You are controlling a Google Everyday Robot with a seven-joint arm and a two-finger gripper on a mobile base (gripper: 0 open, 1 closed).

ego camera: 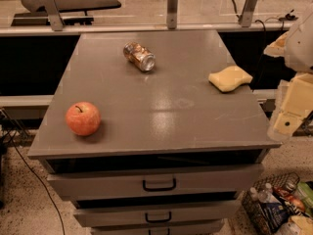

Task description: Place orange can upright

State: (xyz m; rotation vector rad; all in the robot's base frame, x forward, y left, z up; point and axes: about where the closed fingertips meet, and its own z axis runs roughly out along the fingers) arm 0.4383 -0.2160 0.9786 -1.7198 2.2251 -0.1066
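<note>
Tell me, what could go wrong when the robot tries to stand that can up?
1. The orange can lies on its side, so a clumsy nudge could probably roll it across the cabinet top, maybe off an edge.
2. The tool hangs past the right edge, and the yellow sponge lies roughly between it and the can, so reaching over might bump the sponge.

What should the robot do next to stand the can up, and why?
Probably swing the gripper, which hangs beside the right edge of the cabinet, over toward the orange can. The can lies on its side near the far edge, well apart from it, with the yellow sponge near that path.
</note>
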